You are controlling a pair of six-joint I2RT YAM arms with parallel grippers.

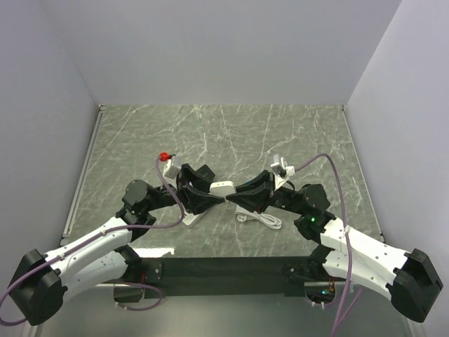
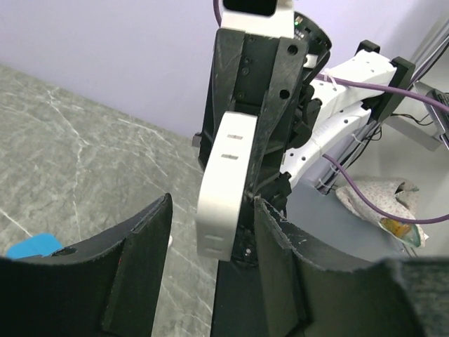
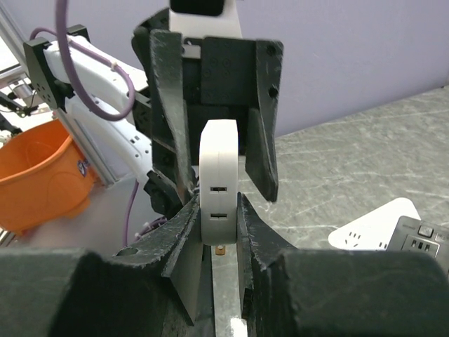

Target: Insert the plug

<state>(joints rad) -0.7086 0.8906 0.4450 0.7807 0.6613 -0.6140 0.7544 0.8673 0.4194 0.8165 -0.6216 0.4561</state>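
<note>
A white plug block (image 1: 223, 187) with two slots in its face hangs above the table between both grippers. My right gripper (image 3: 219, 205) is shut on its lower part (image 3: 219, 175), with a brass prong showing just beneath. My left gripper (image 2: 212, 203) is open. Its fingers (image 2: 140, 260) stand on either side of the plug (image 2: 224, 189), which sits nearer the right-hand finger, with a gap on the left. In the top view the left gripper (image 1: 208, 194) and right gripper (image 1: 242, 192) meet tip to tip. The white power strip (image 1: 191, 218) lies under the left arm.
A white cable (image 1: 261, 220) lies coiled on the marble table (image 1: 231, 133) by the right arm. The power strip's end (image 3: 375, 226) and a grey socket block (image 3: 421, 242) show at the right of the right wrist view. Grey walls enclose three sides.
</note>
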